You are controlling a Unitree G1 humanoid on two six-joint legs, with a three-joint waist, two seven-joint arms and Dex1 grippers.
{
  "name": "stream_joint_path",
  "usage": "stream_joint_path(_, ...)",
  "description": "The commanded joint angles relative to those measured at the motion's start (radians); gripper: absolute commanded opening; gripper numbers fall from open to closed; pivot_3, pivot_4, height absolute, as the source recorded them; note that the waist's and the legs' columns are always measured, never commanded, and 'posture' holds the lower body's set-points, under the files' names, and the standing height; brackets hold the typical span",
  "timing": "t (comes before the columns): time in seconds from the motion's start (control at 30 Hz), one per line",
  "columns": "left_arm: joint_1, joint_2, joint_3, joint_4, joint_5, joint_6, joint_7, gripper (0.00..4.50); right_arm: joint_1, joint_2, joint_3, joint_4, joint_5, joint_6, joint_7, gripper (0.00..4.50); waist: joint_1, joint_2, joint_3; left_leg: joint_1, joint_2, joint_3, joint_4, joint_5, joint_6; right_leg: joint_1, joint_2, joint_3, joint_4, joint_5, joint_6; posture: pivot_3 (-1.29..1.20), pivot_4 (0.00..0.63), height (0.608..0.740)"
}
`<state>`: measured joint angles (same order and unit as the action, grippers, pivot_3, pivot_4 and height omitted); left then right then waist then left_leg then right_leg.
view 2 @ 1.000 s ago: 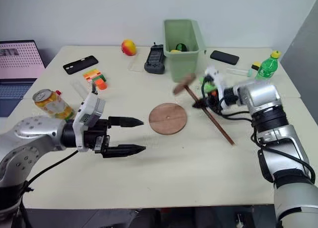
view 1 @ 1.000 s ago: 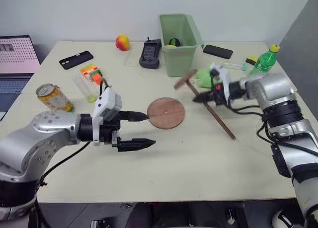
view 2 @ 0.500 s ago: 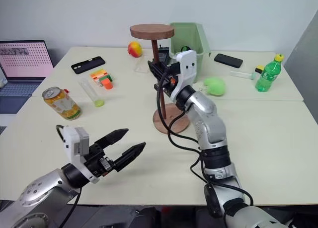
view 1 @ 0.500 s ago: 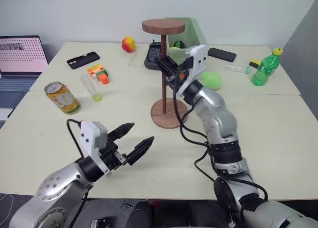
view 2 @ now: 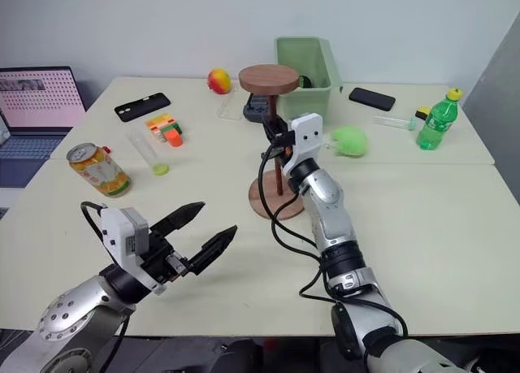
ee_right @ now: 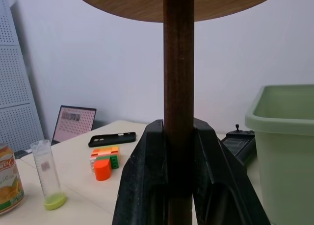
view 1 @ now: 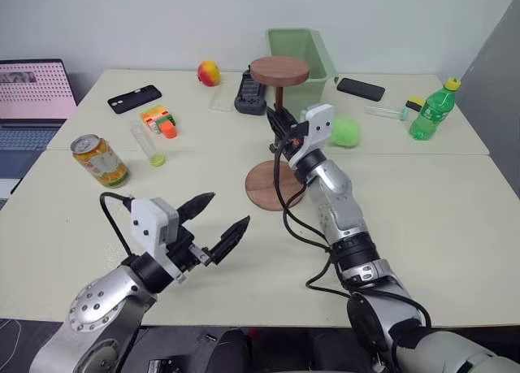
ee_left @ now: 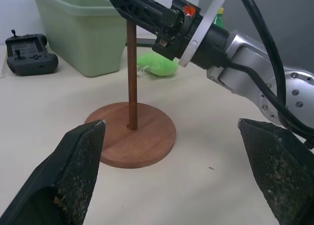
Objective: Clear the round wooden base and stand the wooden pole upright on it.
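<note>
One pole [view 1: 274, 121], upright, foot in the centre hole of the base [view 1: 270, 188], disc end up. My right gripper [view 1: 278, 121] is clamped on its shaft above the base. My left gripper [view 1: 221, 226], fingers spread and empty, hovers near the base. Green bin [view 1: 299, 54] stands behind the base.

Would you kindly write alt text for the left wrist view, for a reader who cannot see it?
The wooden pole stands upright in the centre hole of the round wooden base on a pale table, with the right gripper shut on the pole higher up. A green bin, a black controller and a green plush toy sit behind.
</note>
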<state>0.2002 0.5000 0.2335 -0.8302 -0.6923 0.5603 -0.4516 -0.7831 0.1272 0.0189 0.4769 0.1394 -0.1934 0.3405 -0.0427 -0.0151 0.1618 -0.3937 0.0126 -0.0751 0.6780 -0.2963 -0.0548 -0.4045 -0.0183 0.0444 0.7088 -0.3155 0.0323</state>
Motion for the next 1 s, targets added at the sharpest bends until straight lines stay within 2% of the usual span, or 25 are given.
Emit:
stream_joint_path(0.03, -0.012, 0.015, 0.012, 0.007, -0.009, -0.014, -0.009, 4.5, -0.024, 0.015, -0.012, 0.058, 0.003, -0.043, -0.023, 0.25, 0.0, 0.0, 0.0, 0.0, 0.0, 0.0, 0.0, 0.0, 0.0, 0.0, 0.0, 0.0, 0.0, 0.0, 0.0, 0.0, 0.15, 0.74)
stream_joint_path(0.27, -0.013, 0.022, 0.014, 0.007, -0.017, -0.017, -0.006, 4.5, -0.03, 0.009, 0.004, 0.132, -0.014, -0.11, -0.027, 0.25, 0.001, 0.0, 0.0, 0.001, 0.0, 0.0, 0.0, 0.0, 0.0, 0.001, 0.0, 0.0, 0.0, 0.0, 0.0, 0.0, 0.15, 0.74)
stream_joint_path(0.53, 0.002, 0.02, 0.025, 0.005, -0.012, -0.032, -0.007, 4.5, 0.073, -0.026, 0.101, 0.075, -0.079, -0.112, 0.035, 0.25, 0.001, 0.0, -0.002, 0.002, 0.0, 0.0, 0.0, 0.0, 0.0, 0.002, 0.0, 0.0, 0.0, 0.0, 0.0, 0.0, 0.15, 0.74)
stream_joint_path(0.7, 0.009, 0.022, 0.04, 0.009, -0.007, -0.048, -0.014, 4.5, 0.157, -0.04, 0.114, -0.018, -0.053, 0.036, 0.054, 0.25, 0.002, 0.0, -0.003, 0.006, 0.001, -0.001, -0.002, 0.0, 0.0, 0.007, 0.0, 0.0, -0.002, 0.0, 0.0, 0.0, 0.15, 0.74)
stream_joint_path(0.83, 0.003, 0.029, 0.053, 0.025, -0.013, -0.053, -0.018, 4.5, 0.185, -0.051, 0.11, -0.072, -0.035, 0.18, 0.054, 0.25, 0.002, 0.001, -0.006, 0.033, 0.0, -0.001, -0.015, -0.001, 0.001, 0.033, 0.0, -0.001, -0.016, -0.001, -0.002, 0.0, 0.15, 0.74)
stream_joint_path(1.0, -0.021, 0.032, 0.078, 0.056, -0.026, -0.054, -0.025, 4.5, 0.177, -0.066, 0.121, -0.111, -0.026, 0.36, 0.066, 0.25, 0.001, 0.001, -0.01, 0.034, 0.0, -0.002, -0.017, -0.001, 0.001, 0.035, 0.002, -0.001, -0.018, -0.002, -0.003, 0.0, 0.15, 0.74)
